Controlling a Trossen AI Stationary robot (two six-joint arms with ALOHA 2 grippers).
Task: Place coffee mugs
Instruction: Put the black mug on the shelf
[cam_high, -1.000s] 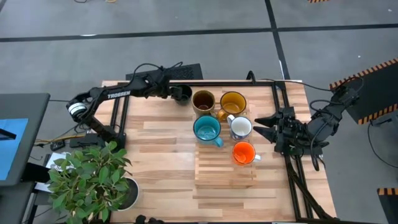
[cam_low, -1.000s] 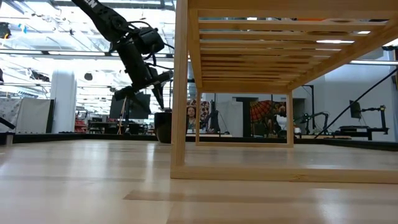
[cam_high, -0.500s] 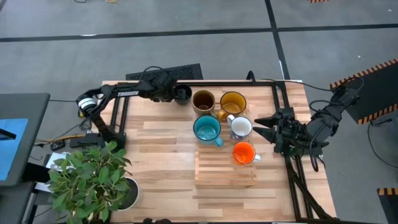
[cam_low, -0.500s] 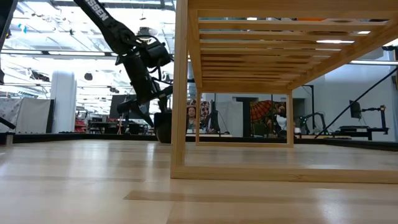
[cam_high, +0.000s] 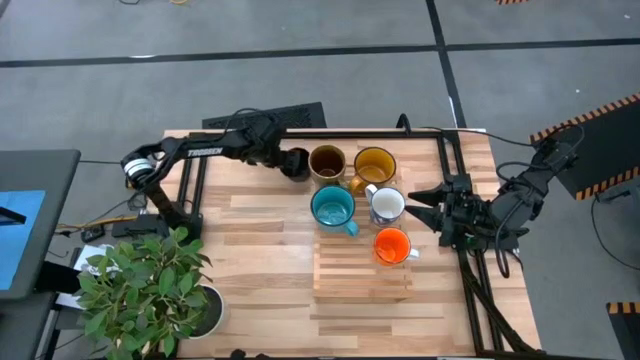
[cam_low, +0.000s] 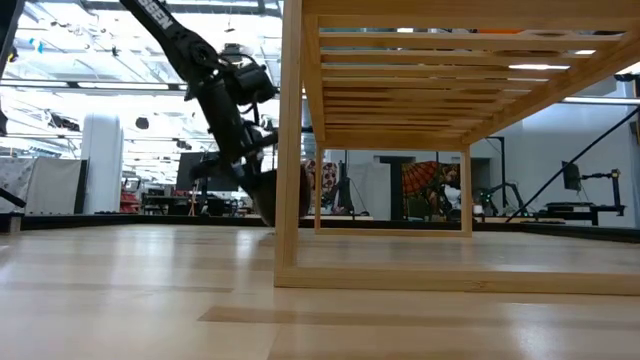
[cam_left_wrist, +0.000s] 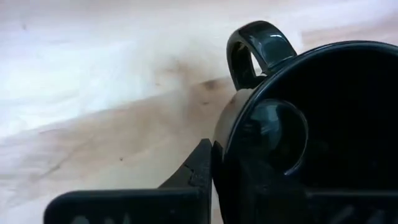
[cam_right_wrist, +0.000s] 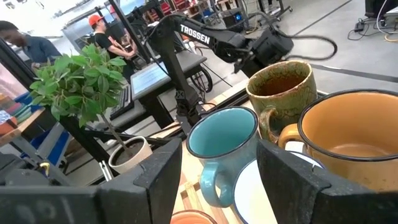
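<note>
Now on the bench (cam_high: 260, 250), the left gripper (cam_high: 285, 160) has its jaws closed on the rim of the tilted black mug (cam_high: 296, 163) just beside the brown mug (cam_high: 327, 162), while the right gripper (cam_high: 420, 200) waits with jaws partly open by the white mug (cam_high: 387, 206).

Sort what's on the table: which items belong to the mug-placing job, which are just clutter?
Job items:
- glossy black handled mug, gripped by the left tool
- speckled brown ceramic mug
- mustard-yellow mug
- teal-blue enamel mug
- white enamel mug
- orange mug
- slatted wooden rack

Bystanders:
- leafy green potted plant
- right tool, open, waiting beside the mugs
</note>
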